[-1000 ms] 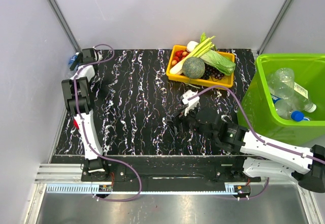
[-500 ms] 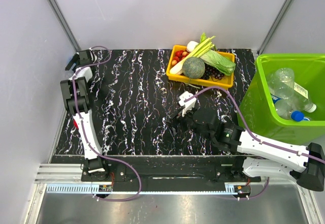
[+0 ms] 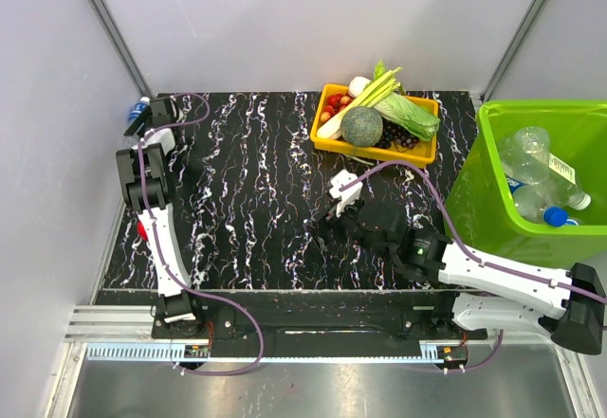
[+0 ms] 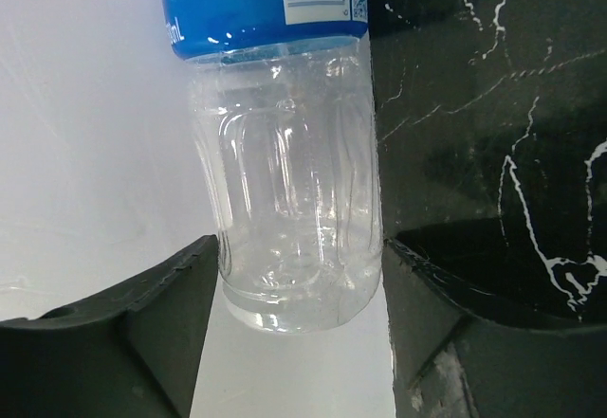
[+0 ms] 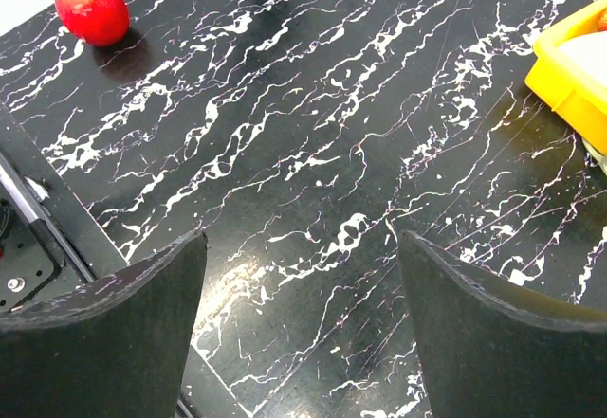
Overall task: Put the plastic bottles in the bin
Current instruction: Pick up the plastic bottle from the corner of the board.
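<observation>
Already in the bin: several plastic bottles (image 3: 536,153) lie inside the lime-green bin (image 3: 471,190) at the right edge of the table (image 3: 247,172); clear bodies, one blue cap showing; they overlap, so I cannot give an exact count
Outside the bin: one clear bottle (image 4: 294,200) with a blue label, at the far-left corner against the wall, well apart from the bin; the overhead view shows no other bottle on the table
Left gripper (image 4: 299,247): jaws spread to either side of that bottle's base, inner faces right against its walls; whether they pinch it or merely flank it I cannot tell
Right gripper (image 5: 299,323): jaws spread wide, nothing between them; it hovers over bare marbled surface near the table's middle, just in front of the yellow tray (image 3: 370,151)
Not part of the job: the vegetables and fruit in the yellow tray; a red apple (image 5: 91,10) on the left side of the table
Done, by my reading: most of it; the bin holds the bulk of the bottles in sight
Left, by my reading: grip the corner bottle firmly, carry it across the width of the table, release it over the bin; probably the last one, though anything hidden behind the arms would not show
</observation>
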### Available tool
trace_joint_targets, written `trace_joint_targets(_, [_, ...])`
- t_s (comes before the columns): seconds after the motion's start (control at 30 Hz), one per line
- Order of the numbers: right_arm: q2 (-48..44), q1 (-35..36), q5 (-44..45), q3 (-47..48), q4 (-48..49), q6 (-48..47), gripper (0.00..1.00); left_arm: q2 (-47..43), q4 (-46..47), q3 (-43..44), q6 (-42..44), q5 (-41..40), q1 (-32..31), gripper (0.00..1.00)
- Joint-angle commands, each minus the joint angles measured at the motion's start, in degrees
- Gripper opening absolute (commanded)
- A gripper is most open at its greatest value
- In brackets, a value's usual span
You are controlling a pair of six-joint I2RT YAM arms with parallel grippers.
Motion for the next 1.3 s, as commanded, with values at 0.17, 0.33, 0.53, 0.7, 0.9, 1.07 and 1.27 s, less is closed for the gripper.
trace_joint_targets(0.17, [0.44,0.13,-1.17,2.18,3.15,-0.9,0.87,0.3,3.67,1.0,2.27,-2.74,-0.4,0.47])
trace_joint_targets(0.33, [-0.97,0.13,-1.7,2.79,2.18,-1.17,0.87,-0.05,4.64,-0.49,2.18,-4.07,-1.72,0.41])
trace_joint_targets(0.53, [-4.13,0.13,-1.88,1.74,1.74,-0.02,0.87,-2.77,7.45,-2.51,2.44,-7.05,-3.12,0.35])
trace_joint_targets(0.7, [-6.51,0.22,-1.17,1.3,1.74,-0.02,0.86,-7.34,8.95,-6.12,-0.09,-9.34,-4.79,0.32])
trace_joint_targets(0.9, [-8.61,0.13,-1.35,1.65,-0.63,0.68,0.86,-13.67,8.6,-13.32,-8.35,-10.84,-8.48,0.32])
trace_joint_targets(1.07, [-11.78,0.13,-1.79,4.11,-7.12,2.87,0.83,-20.17,5.08,-17.8,-16.27,-13.38,-10.77,0.29])
trace_joint_targets(1.27, [-17.23,0.13,0.14,4.29,-8.45,3.05,0.82,-32.11,-11.58,-19.12,-41.34,-3.58,-12.27,0.26])
